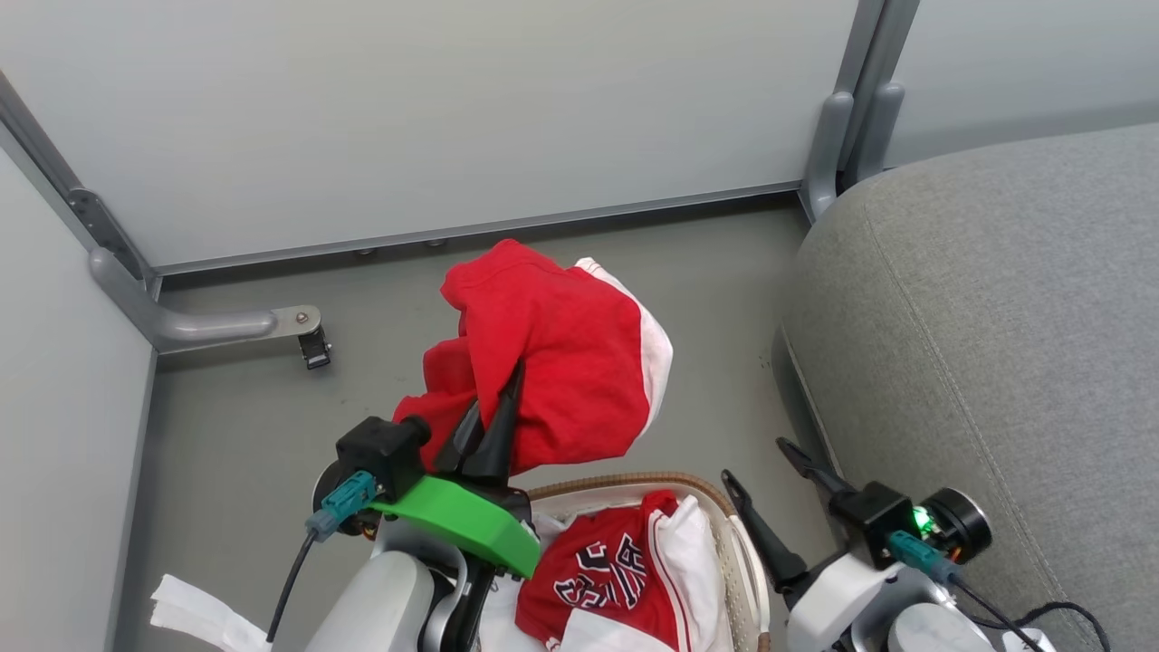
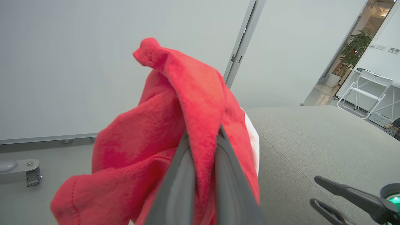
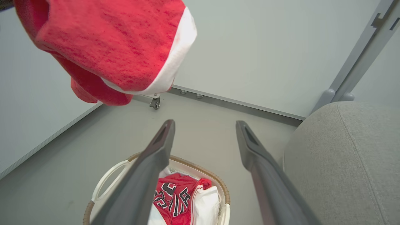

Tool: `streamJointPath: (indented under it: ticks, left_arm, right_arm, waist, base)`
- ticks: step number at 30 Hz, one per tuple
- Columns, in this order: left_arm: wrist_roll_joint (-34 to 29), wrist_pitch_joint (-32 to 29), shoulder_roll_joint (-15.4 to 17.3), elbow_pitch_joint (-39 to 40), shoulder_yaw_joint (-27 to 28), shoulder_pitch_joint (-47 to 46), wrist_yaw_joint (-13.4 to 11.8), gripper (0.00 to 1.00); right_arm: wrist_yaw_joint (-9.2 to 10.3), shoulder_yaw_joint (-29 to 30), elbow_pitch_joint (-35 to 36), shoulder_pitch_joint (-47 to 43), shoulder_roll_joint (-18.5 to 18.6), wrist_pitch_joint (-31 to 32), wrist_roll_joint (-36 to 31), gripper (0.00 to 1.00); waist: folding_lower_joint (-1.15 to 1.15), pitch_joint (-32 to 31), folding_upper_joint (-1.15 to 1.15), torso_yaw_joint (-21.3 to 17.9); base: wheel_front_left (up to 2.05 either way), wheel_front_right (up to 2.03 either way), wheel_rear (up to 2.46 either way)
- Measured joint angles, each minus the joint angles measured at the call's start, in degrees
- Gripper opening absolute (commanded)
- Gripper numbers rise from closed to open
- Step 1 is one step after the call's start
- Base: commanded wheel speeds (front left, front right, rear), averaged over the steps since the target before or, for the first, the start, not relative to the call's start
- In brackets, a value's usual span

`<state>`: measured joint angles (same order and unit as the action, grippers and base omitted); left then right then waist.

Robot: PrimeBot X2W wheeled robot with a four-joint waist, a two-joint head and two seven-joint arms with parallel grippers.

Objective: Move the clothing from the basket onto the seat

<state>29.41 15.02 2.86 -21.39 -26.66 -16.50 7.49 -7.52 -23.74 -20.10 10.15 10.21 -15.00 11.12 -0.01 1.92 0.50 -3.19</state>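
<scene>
At your far left a white sheet is cut off by the view's lower edge. Your left gripper is clamped on the red piece, which hangs bunched in the air on the far side of the basket, with cloth folded around the fingertips. The left arm hides half the basket, and the rest runs out of view. The red jersey lies inside it. Your right gripper is empty, jaws spread, between the basket and the seat. A partition post stands at the seat's far corner.
</scene>
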Motion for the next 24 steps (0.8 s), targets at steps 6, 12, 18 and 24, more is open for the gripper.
streamJointPath:
  ticks: [6,12,18,24]
  left_arm:
    - [2.4,0.0,0.0,0.2,-1.8,0.0,0.0,0.00]
    - [4.7,0.0,0.0,-0.5,-5.3,-0.1,0.0,0.00]
    - [6.3,0.0,0.0,-0.8,-8.6,-0.6,0.0,0.00]
    - [8.5,0.0,0.0,-0.4,-12.4,-0.6,0.0,0.00]
  right_arm:
    - [0.00,-9.5,1.4,4.9,0.8,0.0,-3.7,1.00]
    - [-0.01,-15.9,-1.7,10.9,-0.8,0.0,-9.0,1.00]
    - [-0.01,-14.3,-6.5,13.9,-4.1,0.0,-12.2,1.00]
    - [-0.01,-12.5,-10.0,14.0,-6.3,0.0,-10.0,0.85]
  waist:
    - [0.00,-0.4,0.00,0.9]
    - [0.00,-0.4,0.00,2.4]
    - [0.00,-0.2,0.00,4.5]
    - [0.00,-0.3,0.00,5.9]
  base:
    - [0.00,0.00,0.00]
    - [0.00,0.00,0.00]
    - [0.00,0.00,0.00]
    - [0.00,0.00,0.00]
